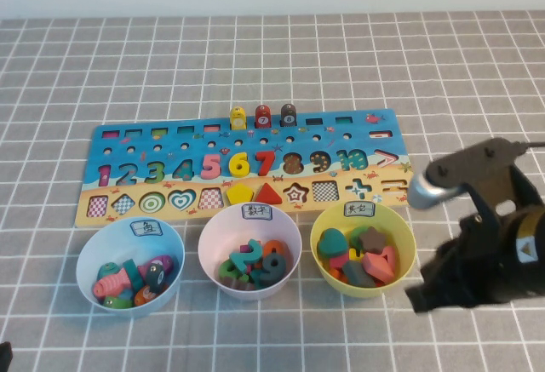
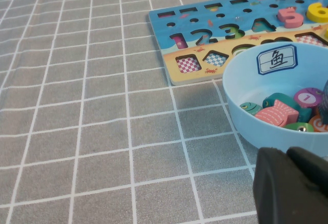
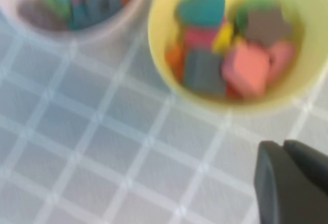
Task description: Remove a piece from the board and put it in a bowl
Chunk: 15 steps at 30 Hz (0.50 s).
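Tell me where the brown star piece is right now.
In the high view the brown star lies in the yellow bowl, at the right end of the bowl row, on other shape pieces beside a teal heart; its cut-out on the board is empty.

Desk (image 1: 281,57) covered by a grey cloth with a white grid. The board (image 1: 247,168), blue above and tan below, lies flat on the desk. Three bowls stand directly on the desk in a row just beside the board's tan edge, on the robot's side: a light blue bowl (image 1: 89,261) nearest the board's left end, a pale pink bowl (image 1: 215,237) next to it, and the yellow bowl (image 1: 325,223) beyond that.
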Motion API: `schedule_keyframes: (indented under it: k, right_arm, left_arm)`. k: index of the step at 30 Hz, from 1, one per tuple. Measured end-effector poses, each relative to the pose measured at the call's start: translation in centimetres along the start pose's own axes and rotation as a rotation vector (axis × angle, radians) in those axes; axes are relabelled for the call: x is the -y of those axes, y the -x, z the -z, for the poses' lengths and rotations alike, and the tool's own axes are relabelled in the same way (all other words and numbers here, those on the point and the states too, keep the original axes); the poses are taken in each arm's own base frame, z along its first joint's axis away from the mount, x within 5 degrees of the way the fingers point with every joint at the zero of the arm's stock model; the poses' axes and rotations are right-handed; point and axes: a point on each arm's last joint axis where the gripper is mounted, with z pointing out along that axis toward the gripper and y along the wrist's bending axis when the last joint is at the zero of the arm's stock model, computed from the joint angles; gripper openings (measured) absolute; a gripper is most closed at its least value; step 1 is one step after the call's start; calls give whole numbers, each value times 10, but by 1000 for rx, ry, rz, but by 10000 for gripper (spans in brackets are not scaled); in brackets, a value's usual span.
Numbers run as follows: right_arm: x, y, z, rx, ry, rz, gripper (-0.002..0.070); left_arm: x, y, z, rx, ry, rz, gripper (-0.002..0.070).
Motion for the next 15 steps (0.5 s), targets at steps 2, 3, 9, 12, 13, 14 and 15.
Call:
schedule_keyframes:
  k: [2,3,9,12,13,14,15]
  right_arm:
    - [1,-7,5,-62,-12,43,-14]
    - [2,-10,7,-84,-15,50,-15]
    - [8,-25,14,-238,-74,95,-15]
    - [9,-27,15,-262,-83,103,-15]
    - [9,-26,15,-257,-83,107,-15]
    - [9,-25,15,-247,-81,107,-15]
    - [9,-24,15,-232,-78,108,-15]
  left_arm:
    - [0,0,0,0,0,0,0]
    - [0,0,0,0,0,0,-1]
    - [0,0,0,0,0,0,-1]
    - [0,0,0,0,0,0,-1]
    - [0,0,0,0,0,0,0]
    - [0,0,0,0,0,0,-1]
    - [0,0,0,0,0,0,-1]
